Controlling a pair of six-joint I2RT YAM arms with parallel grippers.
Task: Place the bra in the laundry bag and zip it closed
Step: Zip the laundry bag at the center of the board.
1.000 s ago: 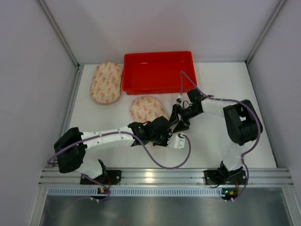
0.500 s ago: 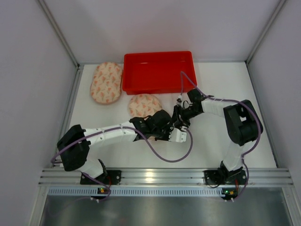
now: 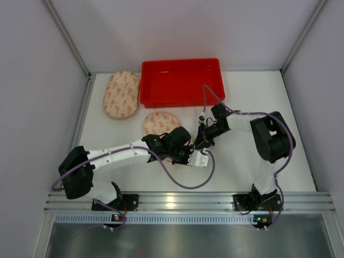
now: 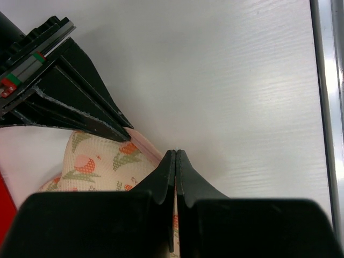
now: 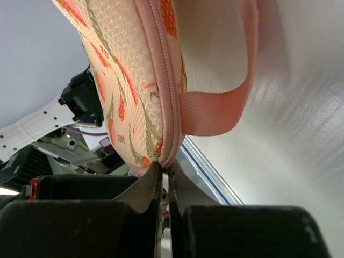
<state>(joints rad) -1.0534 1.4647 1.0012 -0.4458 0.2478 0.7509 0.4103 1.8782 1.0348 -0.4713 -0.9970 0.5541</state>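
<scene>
On laundry bag edge — left hand, right hand both pinched

The top camera looks steeply down from above and behind the arm bases, far enough off to take in the whole worktop from near edge to far edge. The left wrist camera sits close over the left end effector and faces down at the worktop, while the right wrist camera looks along the right end effector from very near. All three views share the laundry bag edge near the worktop's middle.
</scene>
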